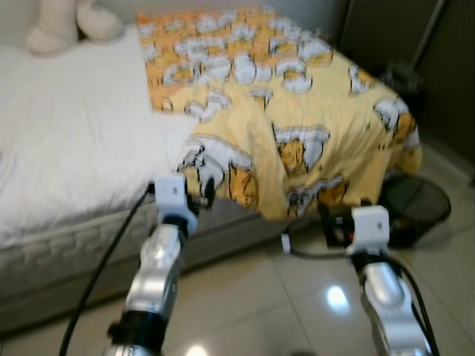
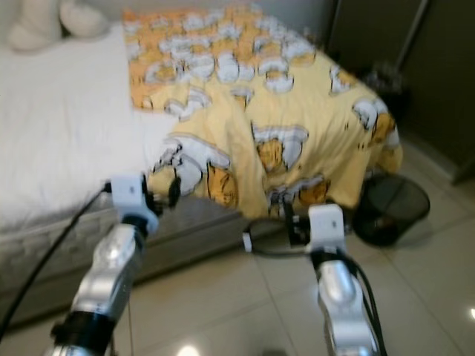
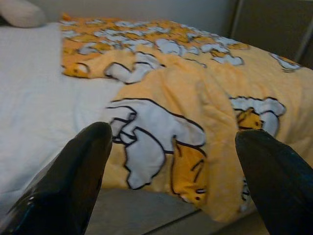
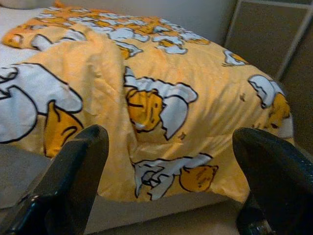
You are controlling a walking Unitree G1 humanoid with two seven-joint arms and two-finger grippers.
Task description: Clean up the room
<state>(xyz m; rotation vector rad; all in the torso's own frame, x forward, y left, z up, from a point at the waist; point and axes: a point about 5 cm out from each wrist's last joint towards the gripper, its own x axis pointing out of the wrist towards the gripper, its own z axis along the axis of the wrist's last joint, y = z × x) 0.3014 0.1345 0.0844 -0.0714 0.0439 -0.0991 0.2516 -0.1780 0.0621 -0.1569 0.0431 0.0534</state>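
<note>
A yellow blanket (image 1: 282,111) printed with white and orange cartoon figures lies spread over the foot half of the bed. Its edge hangs down over the mattress side toward the floor. The white sheet (image 1: 74,133) is bare on the left half. My left gripper (image 1: 182,184) is at the bed's edge, just short of the blanket's hanging corner. It is open, with the fingers (image 3: 73,176) wide apart and nothing between them. My right gripper (image 1: 367,215) is lower, in front of the hanging blanket (image 4: 161,103). It is open and empty too.
A pale plush toy (image 1: 67,22) rests at the head of the bed. A black mesh basket (image 1: 419,200) lies on the tiled floor (image 1: 260,297) by the bed's foot corner. A dark cabinet (image 1: 386,30) stands behind it. A small white tag hangs on my right gripper's cable (image 1: 286,242) loop.
</note>
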